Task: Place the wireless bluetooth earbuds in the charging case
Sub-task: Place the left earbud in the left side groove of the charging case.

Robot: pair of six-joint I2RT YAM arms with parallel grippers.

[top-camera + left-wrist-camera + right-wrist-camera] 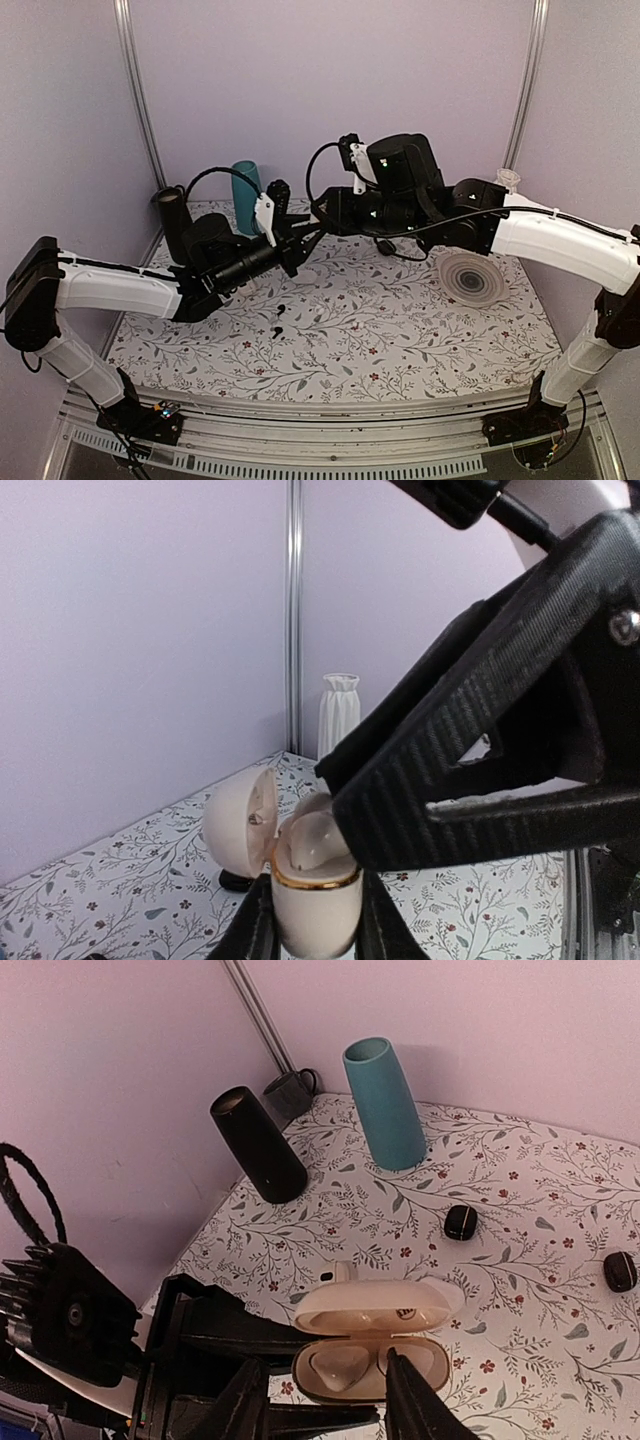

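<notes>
With my left gripper (317,925) pinching the charging case (315,900) and my right gripper (328,1360) spread just above, a nudge could twist it loose.

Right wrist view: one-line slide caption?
Left end effector holds the open white charging case, one earbud seated inside, right end effector open at its mouth.

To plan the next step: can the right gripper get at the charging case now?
Probably yes: the left gripper holds the charging case with its lid swung open, and the right gripper hovers over it, nothing between.
</notes>
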